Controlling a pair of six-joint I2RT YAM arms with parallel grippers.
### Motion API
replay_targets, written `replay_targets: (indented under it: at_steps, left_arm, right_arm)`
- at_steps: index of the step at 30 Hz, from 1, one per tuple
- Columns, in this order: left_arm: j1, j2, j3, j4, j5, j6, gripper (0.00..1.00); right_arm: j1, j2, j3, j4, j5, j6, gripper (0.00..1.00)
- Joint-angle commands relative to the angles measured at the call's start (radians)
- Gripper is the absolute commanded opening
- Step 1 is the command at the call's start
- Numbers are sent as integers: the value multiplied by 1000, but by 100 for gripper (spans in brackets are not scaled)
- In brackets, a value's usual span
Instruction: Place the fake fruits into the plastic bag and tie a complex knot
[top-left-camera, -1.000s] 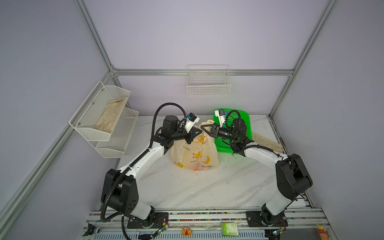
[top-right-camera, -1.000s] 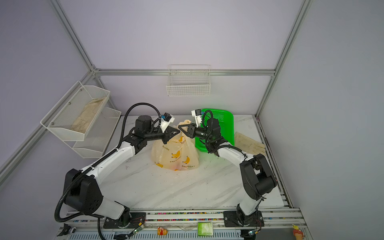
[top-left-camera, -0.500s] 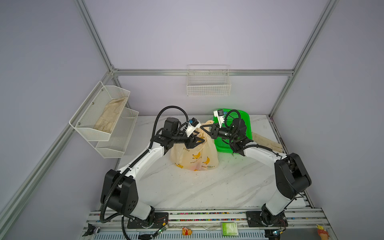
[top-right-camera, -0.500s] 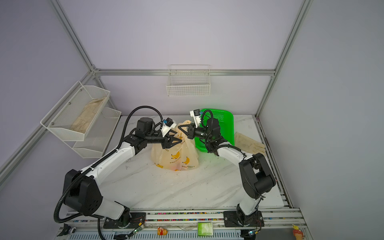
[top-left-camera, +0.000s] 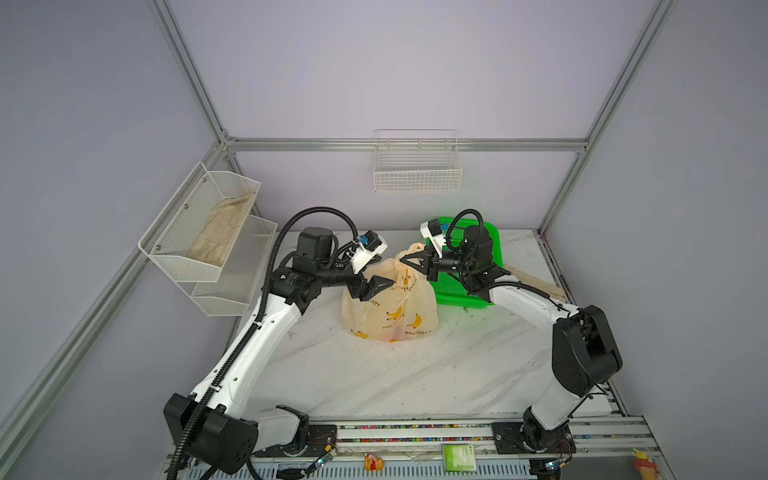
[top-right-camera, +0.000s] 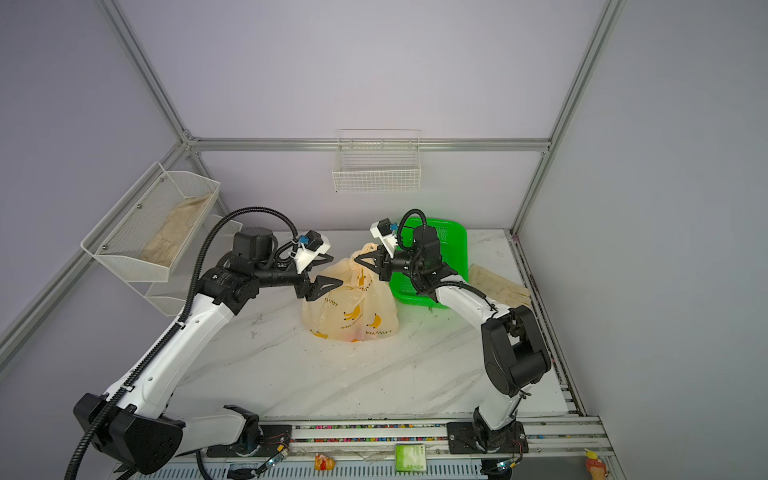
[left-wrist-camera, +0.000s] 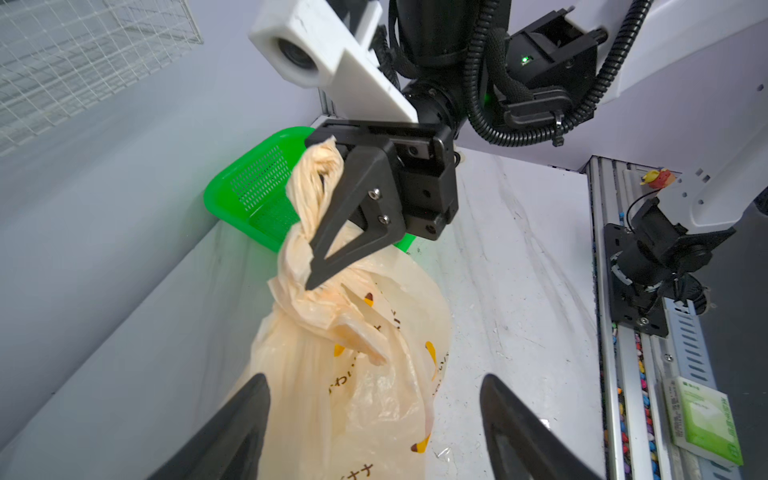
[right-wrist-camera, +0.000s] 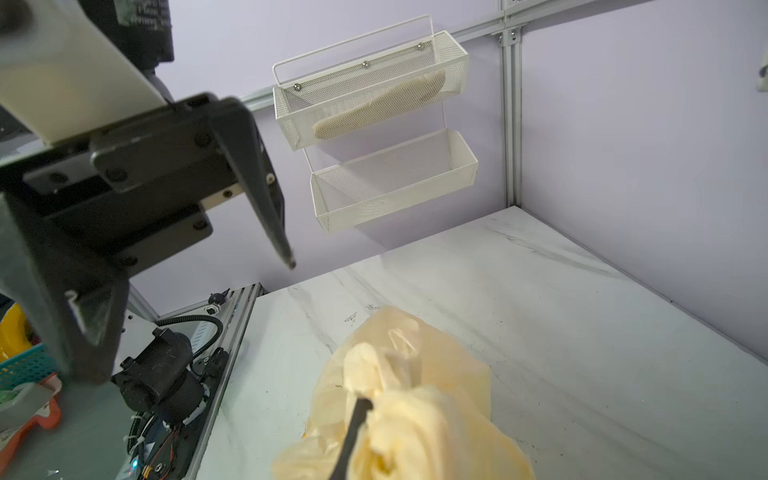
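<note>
- Just now the left claw has let go: a second ago it was pinched on the top of the bag. Now its fingers stand well apart, drawn back to the bag's left side, holding nothing.
- Meanwhile the right claw has gone from part-open to fully together. It is clamped on the twisted handle just above the knot.
- The grip has therefore passed from left to right, and the right arm alone holds the handle up from the far right.
- The bag has not moved. It stands in the middle of the desk, towards the far side, just left of the green basket, with its body slumped and full.
- No fruit lies loose on the desk, so I judge it is all inside the bag. It cannot be made out clearly through the film.
- One short strap end hangs free below the knot on the near side.
- For the task this looks like a re-grip in the middle of tying. The first twist is in, and the freed left claw can take the loose end for another turn.
- The risk is that the thin film slips or unwinds while only one claw holds it.
</note>
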Motion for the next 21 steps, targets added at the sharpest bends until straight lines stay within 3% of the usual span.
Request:
replay_targets:
  at_steps: [1,6,12,21]
  left_arm:
    - [16,65,134,-51,3,127,78]
    - [17,187,247,-135,76,257,81]
    - [22,273,309,-191,119,327,80]
    - [23,358,358,-196,189,299,59]
  right_arm:
    - [-2,-8,34,-13,-81,-63,0]
    - [0,-7,45,-9,-92,-46,0]
    - [5,-3,59,-18,-97,-38,0]
    - [15,3,70,-24,-85,-33,0]
